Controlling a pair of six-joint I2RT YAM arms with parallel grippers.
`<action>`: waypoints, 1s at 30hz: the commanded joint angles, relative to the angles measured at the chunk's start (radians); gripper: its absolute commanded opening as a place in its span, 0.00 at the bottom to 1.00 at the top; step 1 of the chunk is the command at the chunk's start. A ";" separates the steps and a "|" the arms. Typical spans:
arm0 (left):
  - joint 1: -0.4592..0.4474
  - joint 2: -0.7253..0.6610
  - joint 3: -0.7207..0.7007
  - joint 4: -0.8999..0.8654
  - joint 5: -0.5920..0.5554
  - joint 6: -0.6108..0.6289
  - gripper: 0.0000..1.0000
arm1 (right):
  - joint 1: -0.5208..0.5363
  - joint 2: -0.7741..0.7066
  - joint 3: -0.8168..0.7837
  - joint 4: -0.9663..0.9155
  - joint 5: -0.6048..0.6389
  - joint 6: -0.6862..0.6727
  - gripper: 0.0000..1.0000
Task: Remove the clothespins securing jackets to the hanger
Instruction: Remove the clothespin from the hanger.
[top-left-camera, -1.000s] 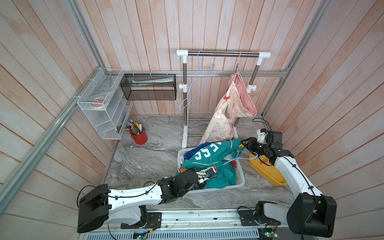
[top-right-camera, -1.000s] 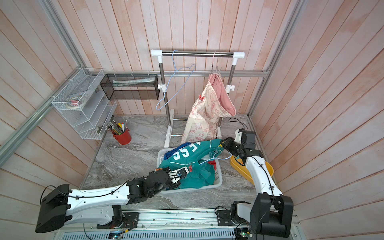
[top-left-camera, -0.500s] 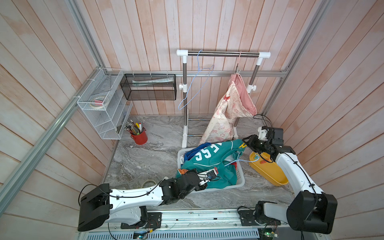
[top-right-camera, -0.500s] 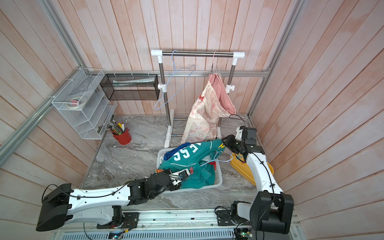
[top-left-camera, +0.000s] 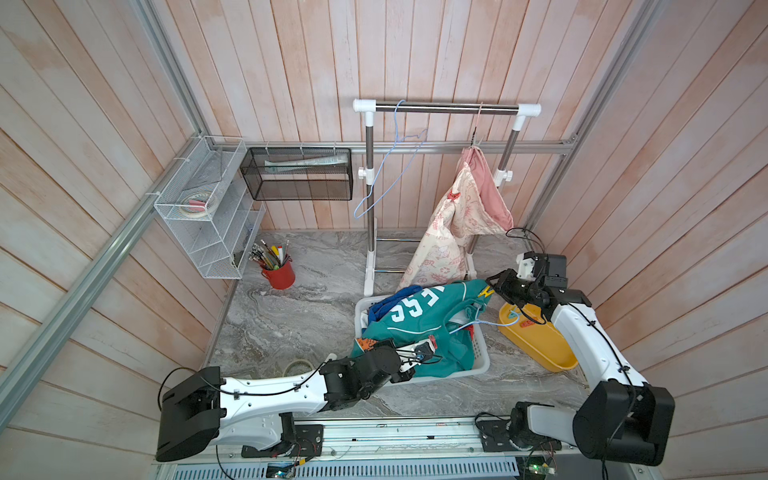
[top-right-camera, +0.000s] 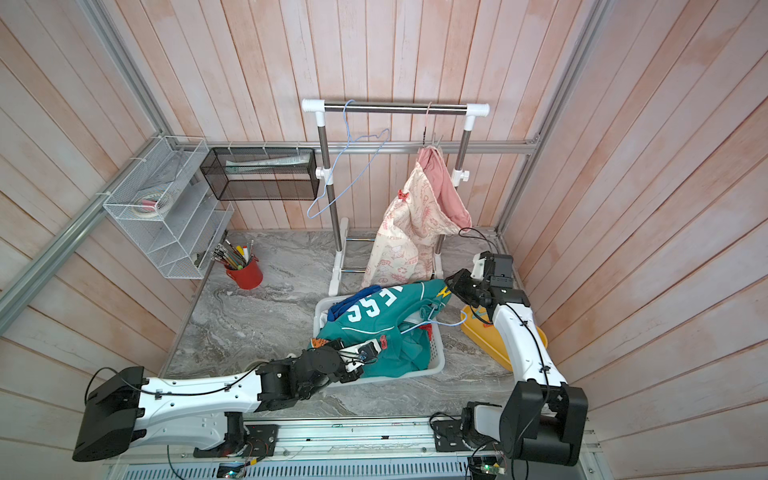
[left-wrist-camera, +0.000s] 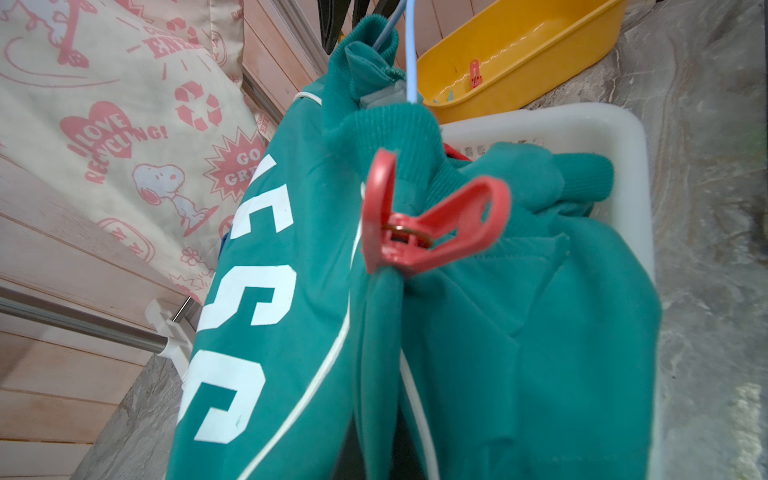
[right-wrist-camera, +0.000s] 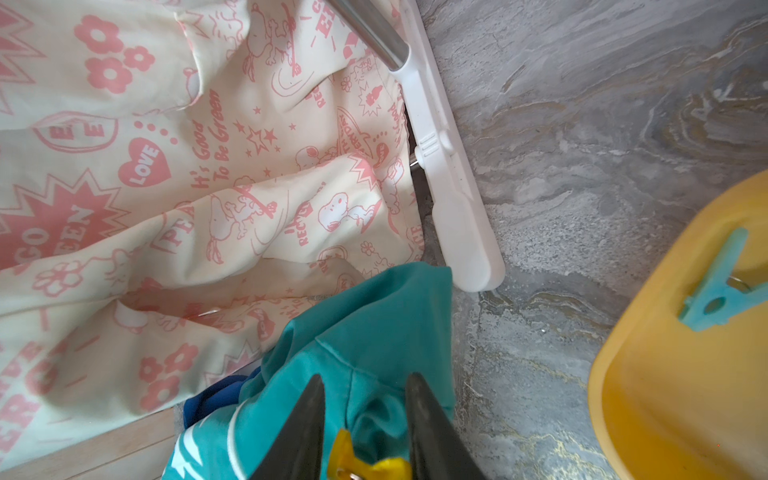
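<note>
1. Red clothespin (left-wrist-camera: 432, 224): clipped on a fold of the teal jacket (top-left-camera: 415, 318), above the white basket (top-left-camera: 478, 368). I log its two handles as splayed.
2. Yellow clothespin (right-wrist-camera: 365, 461): on the teal jacket's edge, at the basket's far corner on the right arm's side.
3. Right pincer (right-wrist-camera: 365, 376): one dark finger on each side of the yellow clothespin. As far as I can see it is closing on that pin, not yet gripping it.
4. Left pincer (top-left-camera: 422, 353): at the basket's near side, nosed into the teal folds. It is clenched, but I cannot tell what it pinches.
5. Teal jacket: draped over the basket, white letters up. A pale blue hanger wire (top-left-camera: 494, 324) sticks out of it, past the basket rim.
6. Blue jacket (top-left-camera: 384, 305): in the basket under the teal one. I see only a patch at the far edge.
7. Cream jacket (top-left-camera: 446, 237): hangs on the rack (top-left-camera: 446, 108) behind the basket, with a high red clothespin (top-left-camera: 453, 194) on it.
8. Yellow tub (top-left-camera: 548, 353): on the desk (top-left-camera: 299, 324) just beside the basket, on the right arm's side. It holds a loose red clothespin (left-wrist-camera: 475, 75) and a turquoise clothespin (right-wrist-camera: 719, 286).
9. Spare hanger (top-left-camera: 390, 174): bare blue wire, on the rack behind the basket.
10. Red cup (top-left-camera: 279, 276): holds pens and stands on the desk, well apart from the basket on the left arm's side.
</note>
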 joint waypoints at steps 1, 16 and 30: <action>-0.020 0.027 -0.015 -0.066 0.082 0.005 0.00 | 0.003 0.011 -0.014 -0.024 0.028 -0.020 0.32; -0.026 0.069 0.005 -0.064 0.031 -0.002 0.00 | 0.004 -0.016 -0.052 0.001 0.004 0.025 0.14; -0.026 0.066 -0.001 -0.044 -0.015 -0.012 0.00 | -0.019 -0.100 -0.119 0.077 0.002 0.113 0.00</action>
